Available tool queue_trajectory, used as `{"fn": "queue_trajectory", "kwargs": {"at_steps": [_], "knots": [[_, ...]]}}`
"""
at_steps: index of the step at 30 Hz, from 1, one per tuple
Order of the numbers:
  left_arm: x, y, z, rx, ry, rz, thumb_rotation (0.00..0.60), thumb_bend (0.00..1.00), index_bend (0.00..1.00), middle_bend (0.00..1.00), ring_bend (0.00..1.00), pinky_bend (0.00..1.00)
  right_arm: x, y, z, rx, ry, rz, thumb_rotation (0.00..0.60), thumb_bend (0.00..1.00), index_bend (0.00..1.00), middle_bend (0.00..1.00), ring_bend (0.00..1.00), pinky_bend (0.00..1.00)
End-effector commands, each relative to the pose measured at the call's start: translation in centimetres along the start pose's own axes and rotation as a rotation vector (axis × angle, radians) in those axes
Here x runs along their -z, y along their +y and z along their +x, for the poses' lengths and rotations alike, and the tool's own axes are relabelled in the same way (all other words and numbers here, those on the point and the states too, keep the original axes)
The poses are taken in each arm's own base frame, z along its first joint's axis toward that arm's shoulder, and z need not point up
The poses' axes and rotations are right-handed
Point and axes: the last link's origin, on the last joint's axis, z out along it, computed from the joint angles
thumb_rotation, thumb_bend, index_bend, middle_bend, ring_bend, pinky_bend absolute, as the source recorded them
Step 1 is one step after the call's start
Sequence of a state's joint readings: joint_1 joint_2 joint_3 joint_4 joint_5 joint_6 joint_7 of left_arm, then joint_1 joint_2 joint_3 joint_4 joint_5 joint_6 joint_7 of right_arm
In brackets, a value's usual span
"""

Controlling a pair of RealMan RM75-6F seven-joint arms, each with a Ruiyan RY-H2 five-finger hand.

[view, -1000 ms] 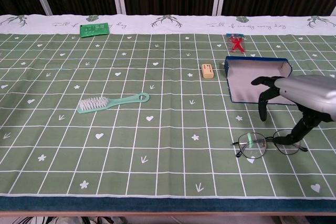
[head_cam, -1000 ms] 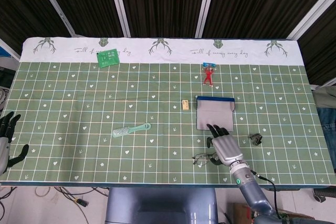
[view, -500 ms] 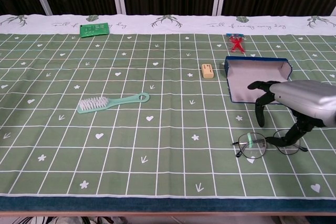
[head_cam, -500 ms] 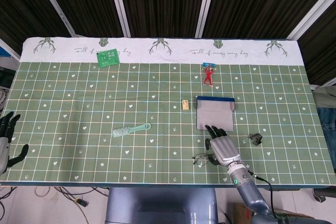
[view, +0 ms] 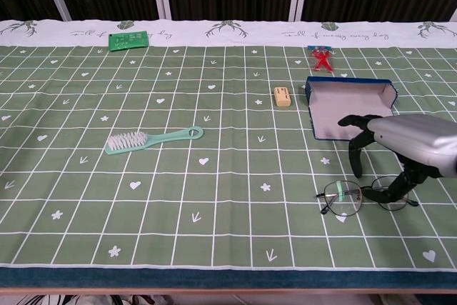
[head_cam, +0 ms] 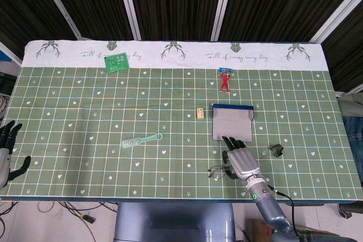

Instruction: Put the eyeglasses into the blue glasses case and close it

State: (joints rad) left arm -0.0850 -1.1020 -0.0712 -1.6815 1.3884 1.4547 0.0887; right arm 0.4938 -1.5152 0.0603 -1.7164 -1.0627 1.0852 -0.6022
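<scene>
eyeglasses (view: 367,196) before open case (view: 350,107) — brush (view: 152,138) far left

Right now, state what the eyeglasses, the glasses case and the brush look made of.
Eyeglasses: thin dark wire rims, probably metal, with clear lenses that show the cloth through.
Glasses case: blue stiff shell, matte grey lining, likely fabric.
Brush: mint-green one-piece handle, seemingly plastic, with pale bristles.
</scene>
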Motion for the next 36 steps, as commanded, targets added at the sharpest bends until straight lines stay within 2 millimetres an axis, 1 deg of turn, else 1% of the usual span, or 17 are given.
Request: {"fn": "queue_trajectory", "kwargs": {"at_steps": [1, 12, 23, 30, 36], "knots": [[0.00, 0.01, -0.02, -0.001, 0.000, 0.000, 0.600, 0.36, 0.02, 0.00, 0.00, 0.00, -0.07, 0.07, -0.03, 0.000, -0.002, -0.002, 0.600, 0.38, 0.54, 0.01, 0.05, 0.14], [-0.02, 0.01, -0.05, -0.003, 0.000, 0.001, 0.600, 0.36, 0.02, 0.00, 0.00, 0.00, -0.08, 0.03, 0.02, 0.001, 0.000, 0.001, 0.600, 0.41, 0.56, 0.01, 0.05, 0.14], [-0.02, -0.01, -0.06, -0.005, -0.001, 0.004, 0.600, 0.36, 0.02, 0.00, 0.00, 0.00, -0.22, -0.11, -0.16, -0.004, -0.008, 0.004, 0.600, 0.42, 0.58, 0.01, 0.05, 0.14], [-0.01, -0.02, -0.05, -0.004, -0.001, 0.005, 0.600, 0.36, 0.02, 0.00, 0.00, 0.00, -0.19, -0.29, -0.17, -0.010, -0.007, 0.008, 0.600, 0.46, 0.60, 0.01, 0.05, 0.14], [-0.02, -0.03, -0.04, -0.005, -0.004, 0.008, 0.600, 0.36, 0.02, 0.00, 0.00, 0.00, -0.26, -0.38, -0.28, -0.015, -0.014, 0.010, 0.600, 0.47, 0.60, 0.01, 0.05, 0.14]]}}
